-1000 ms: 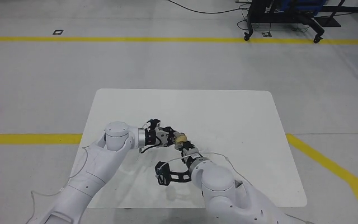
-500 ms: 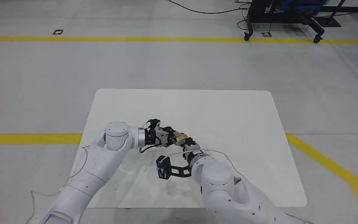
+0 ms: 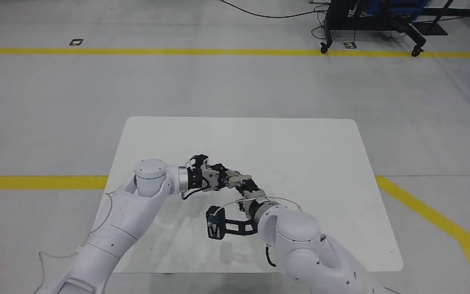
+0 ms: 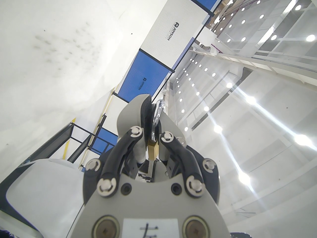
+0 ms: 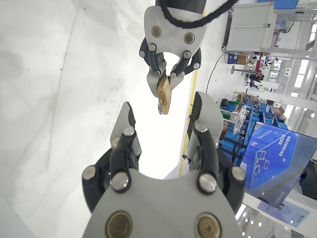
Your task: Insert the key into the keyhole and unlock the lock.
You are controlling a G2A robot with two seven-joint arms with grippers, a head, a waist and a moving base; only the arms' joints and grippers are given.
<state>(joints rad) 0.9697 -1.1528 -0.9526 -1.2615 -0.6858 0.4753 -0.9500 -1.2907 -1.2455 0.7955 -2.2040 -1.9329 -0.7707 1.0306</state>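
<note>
A small brass padlock (image 5: 164, 92) hangs in the air over the white table (image 3: 316, 154), with my left gripper (image 5: 164, 81) shut on its shackle end. A silver key (image 5: 160, 106) sticks out of the padlock's free end. In the left wrist view my left gripper (image 4: 154, 116) pinches the silver shackle (image 4: 158, 115) above the brass body (image 4: 153, 150). My right gripper (image 5: 162, 115) stands open just short of the key, one finger on each side and touching neither. From above, the padlock (image 3: 236, 178) lies between the left gripper (image 3: 222, 178) and the right gripper (image 3: 245, 189).
The table's far half and right side are bare. A thin white cable (image 3: 294, 205) runs over the right arm's wrist. A black wheeled cart (image 3: 371, 22) stands far off on the floor, past a yellow line (image 3: 147, 51).
The right arm has swung to the right, and its wrist has turned. Its gripper now sits a little back from the padlock. The left gripper has held the padlock nearly still.
</note>
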